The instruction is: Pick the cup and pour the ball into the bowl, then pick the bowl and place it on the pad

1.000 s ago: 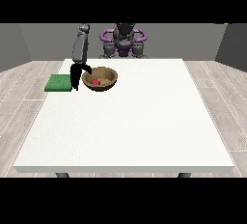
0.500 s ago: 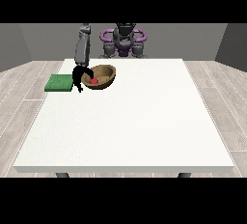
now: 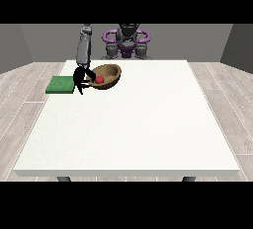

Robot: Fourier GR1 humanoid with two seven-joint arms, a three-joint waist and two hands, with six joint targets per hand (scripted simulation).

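Observation:
A brown wooden bowl is held tilted above the table, its mouth turned toward the camera and the left. A red ball lies inside it near the lower left rim. The black hand at the view's left grips the bowl's left rim, fingers curled over the edge. A green pad lies flat at the table's left edge, just left of that hand. No cup shows. The other hand is hidden from view.
The large white table stretches toward the camera. The robot's torso stands behind the far edge, and its grey arm reaches down to the bowl.
The bowl has risen off the table and tilted, and the ball rolled toward the low rim. The hand stayed on the bowl's left edge.

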